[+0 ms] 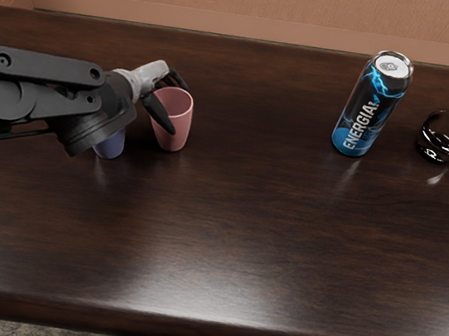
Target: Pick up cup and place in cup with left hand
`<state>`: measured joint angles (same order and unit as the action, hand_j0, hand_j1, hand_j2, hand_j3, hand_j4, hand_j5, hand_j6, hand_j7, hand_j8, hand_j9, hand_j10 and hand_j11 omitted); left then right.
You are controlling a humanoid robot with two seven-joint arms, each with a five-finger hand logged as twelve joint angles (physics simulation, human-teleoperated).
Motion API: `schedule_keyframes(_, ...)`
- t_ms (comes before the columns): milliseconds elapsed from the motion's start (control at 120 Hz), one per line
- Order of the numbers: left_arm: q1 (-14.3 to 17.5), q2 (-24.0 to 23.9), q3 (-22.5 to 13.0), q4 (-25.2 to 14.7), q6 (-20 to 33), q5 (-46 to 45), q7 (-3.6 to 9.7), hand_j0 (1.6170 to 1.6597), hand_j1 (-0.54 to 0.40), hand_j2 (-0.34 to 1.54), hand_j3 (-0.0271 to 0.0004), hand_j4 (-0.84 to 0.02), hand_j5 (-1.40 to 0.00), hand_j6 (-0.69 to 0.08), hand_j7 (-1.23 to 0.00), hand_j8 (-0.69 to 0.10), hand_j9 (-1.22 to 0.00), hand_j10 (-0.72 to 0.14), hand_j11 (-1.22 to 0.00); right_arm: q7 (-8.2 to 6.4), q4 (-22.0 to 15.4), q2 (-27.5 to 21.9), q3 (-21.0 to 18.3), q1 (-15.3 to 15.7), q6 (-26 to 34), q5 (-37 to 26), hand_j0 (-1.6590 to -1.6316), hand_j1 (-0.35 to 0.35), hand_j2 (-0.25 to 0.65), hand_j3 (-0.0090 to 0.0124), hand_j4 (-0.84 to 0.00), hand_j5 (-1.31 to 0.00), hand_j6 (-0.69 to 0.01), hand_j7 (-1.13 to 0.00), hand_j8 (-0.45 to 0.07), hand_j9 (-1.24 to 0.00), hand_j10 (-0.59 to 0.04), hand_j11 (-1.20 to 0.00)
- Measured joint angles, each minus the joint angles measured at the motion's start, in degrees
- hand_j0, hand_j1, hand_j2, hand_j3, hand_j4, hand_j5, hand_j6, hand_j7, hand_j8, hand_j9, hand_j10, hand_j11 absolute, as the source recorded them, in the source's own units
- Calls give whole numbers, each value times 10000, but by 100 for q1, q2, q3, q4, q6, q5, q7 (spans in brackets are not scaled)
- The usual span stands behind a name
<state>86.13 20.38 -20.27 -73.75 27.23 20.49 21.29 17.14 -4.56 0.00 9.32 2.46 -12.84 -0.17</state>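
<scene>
My left hand [176, 109] reaches in from the left at the pink cup [179, 124]. Its thumb slants down across the cup's left front, while the other dark fingers extend behind the rim. The hand looks open, with thumb and fingers spread apart; contact with the cup cannot be made out. The pink cup is upright on the table. Just to its left, the purple-blue cup [110, 147] shows only its lower part, the rest hidden under my left wrist.
On the dark wooden table [222, 243], a blue and black can [370, 109] stands right of the cups. A clear glass bowl [447, 139] is at the far right. A wall rises behind the table's back edge.
</scene>
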Motion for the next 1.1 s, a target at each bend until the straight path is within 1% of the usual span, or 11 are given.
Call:
schedule_keyframes(75, 59, 105, 13, -72, -2, 2, 0, 16563, -1444, 1317, 0, -3946, -6213, -2879, -6136, -3053, -6056, -4499, -6058, 0, -1, 0, 0, 0, 0, 0, -16581, -3491, 0, 0, -3, 0, -4, 0, -3, 0, -2, 0)
schedule_keyframes(217, 219, 312, 27, -243, -3, -4, -2, 16555, -903, 863, 0, -4343, -6323, -3281, -6092, -3494, -6109, -4583, -6125, 0, -1, 0, 0, 0, -1, 0, -16581, -3491, 0, 0, -3, 0, -4, 0, -3, 0, -2, 0)
schedule_keyframes(267, 315, 394, 30, -337, -1, 1, 2, 16556, -928, 819, 0, -4251, -6250, -3360, -5990, -3651, -6107, -4614, -6113, 0, -1, 0, 0, 0, 0, 0, -16581, -3491, 0, 0, -3, 0, -4, 0, -3, 0, -1, 0)
schedule_keyframes(333, 364, 413, 34, -422, -4, -2, 5, 16558, -1013, 1051, 0, -4358, -6217, -3390, -5892, -3597, -6123, -4615, -6125, 0, -1, 0, 0, 0, 0, 0, -16581, -3491, 0, 0, -3, 0, -4, 0, -2, 0, -1, 0)
schedule_keyframes(425, 496, 598, 37, -534, -12, -3, 14, 16559, -1013, 1146, 0, -4069, -6271, -3353, -5925, -3494, -6128, -4615, -6124, 0, -1, 0, 0, 0, -1, 0, -16581, -3491, 0, 0, -3, 0, -4, 0, -2, 0, -1, 0)
schedule_keyframes(525, 637, 746, 38, -702, -16, -11, 22, 16556, -898, 949, 0, -4329, -6308, -3433, -5908, -3597, -6144, -4608, -6137, 0, -1, 0, 0, 0, 0, 0, -16581, -3491, 0, 0, -3, 0, -3, 0, -2, 0, -1, 0)
schedule_keyframes(717, 855, 1361, 38, -1124, -37, -8, 34, 16558, -826, 1055, 0, -4398, -6297, -3448, -6016, -3646, -6134, -4629, -6124, 0, 1, 0, 0, 0, 1, 0, -16581, -3491, 0, 0, -3, 0, -4, 0, -2, 0, -1, 0)
schedule_keyframes(858, 1043, 1765, 38, -1391, -228, -8, 40, 16555, -622, 792, 0, -4606, -6208, -3634, -6006, -3903, -6118, -4644, -6105, 0, -1, 0, 0, 0, 0, 0, -16581, -3491, 0, 0, -3, 0, -4, 0, -2, 0, -1, 0)
schedule_keyframes(892, 1073, 1910, 48, -1449, -297, -6, 40, 16556, -619, 883, 0, -4623, -6228, -3647, -6038, -3776, -6126, -4637, -6116, 0, 0, 0, 0, 0, 1, 0, -16581, -3491, 0, 0, -3, 0, -4, 0, -3, 0, -1, 0)
schedule_keyframes(925, 1098, 2051, 73, -1516, -370, -5, 45, 16557, -659, 883, 0, -4526, -6189, -3768, -6036, -3980, -6116, -4654, -6103, 0, 0, 0, 0, 0, 0, 0, -16581, -3491, 0, 0, -3, 0, -4, 0, -2, 0, -1, 0)
schedule_keyframes(1100, 1177, 2615, 171, -1788, -752, -8, 59, 16560, -923, 1158, 0, -4429, -6241, -3481, -6004, -3635, -6117, -4639, -6106, 0, -1, 0, 0, 0, 0, 0, -16581, -3491, 0, 0, -3, 0, -4, 0, -3, 0, -1, 0)
